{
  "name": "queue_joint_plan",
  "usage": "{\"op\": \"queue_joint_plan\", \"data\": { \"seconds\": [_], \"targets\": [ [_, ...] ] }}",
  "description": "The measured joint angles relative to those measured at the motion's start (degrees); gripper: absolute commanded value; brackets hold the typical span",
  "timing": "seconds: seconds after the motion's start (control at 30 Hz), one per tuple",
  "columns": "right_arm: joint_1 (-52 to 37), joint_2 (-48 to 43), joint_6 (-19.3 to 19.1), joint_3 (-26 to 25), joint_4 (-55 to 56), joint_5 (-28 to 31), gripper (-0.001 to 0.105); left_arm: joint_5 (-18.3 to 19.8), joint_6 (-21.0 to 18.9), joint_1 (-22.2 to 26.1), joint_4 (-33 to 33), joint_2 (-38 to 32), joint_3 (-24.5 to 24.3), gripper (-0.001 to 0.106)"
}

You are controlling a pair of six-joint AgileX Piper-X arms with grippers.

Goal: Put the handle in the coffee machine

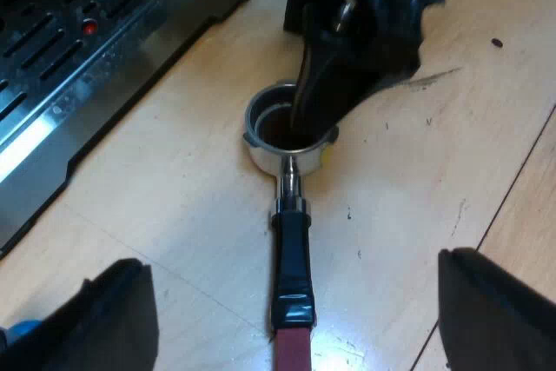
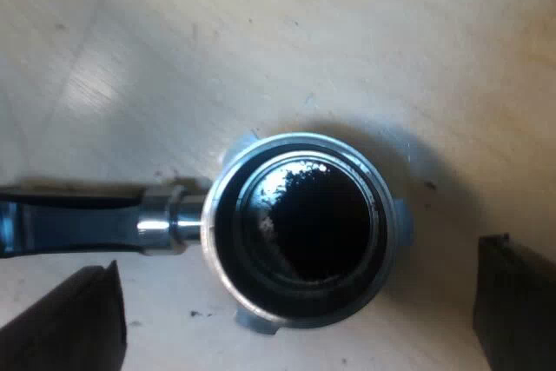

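Currently the holder [image 1: 291,141] is on the table [image 1: 174,215], not locked into the espresso machine [image 1: 78,49]. It stands on its basket [image 1: 276,123] with the opening up, near the machine's front and apart from it. The handle [image 1: 293,258] runs level from the basket toward the left gripper [image 1: 291,260], a dark grip finishing in the red end [image 1: 291,352].

Left claw: released. Its fingers [image 1: 113,319] are spread wide, one on each side of the handle near the red end, neither touching. Nothing is held.

Right gripper [image 2: 297,258]: also released. Its fingers [image 2: 78,319] are well apart with the basket between them and a gap on both sides, no contact. The right wrist view looks straight down the bore: dark grounds [image 2: 317,223] inside with a glossy patch on one side, a bright metal rim, and a lug [image 2: 401,215] sticking out from the wall. The handle leaves sideways from the steel collar [image 2: 161,219].

From the left wrist view, the right arm's black claw [image 1: 347,49] hangs directly over the basket, with one finger reaching down across the rim. Cannot tell from there whether it touches the metal.

Machine side: slotted steel drip tray [image 1: 52,41] with a small red dot [image 1: 89,28] in it. The table is pale wood with a few dark specks around the holder
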Motion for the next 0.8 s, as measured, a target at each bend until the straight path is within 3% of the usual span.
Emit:
{"op": "queue_joint_plan", "data": {
  "seconds": [0.8],
  "targets": [
    [0.00,8.71,-1.33,0.00,-5.59,-0.70,0.079,0.14,0.00,0.00,-0.24,0.00,0.00,0.068]
  ]
}}
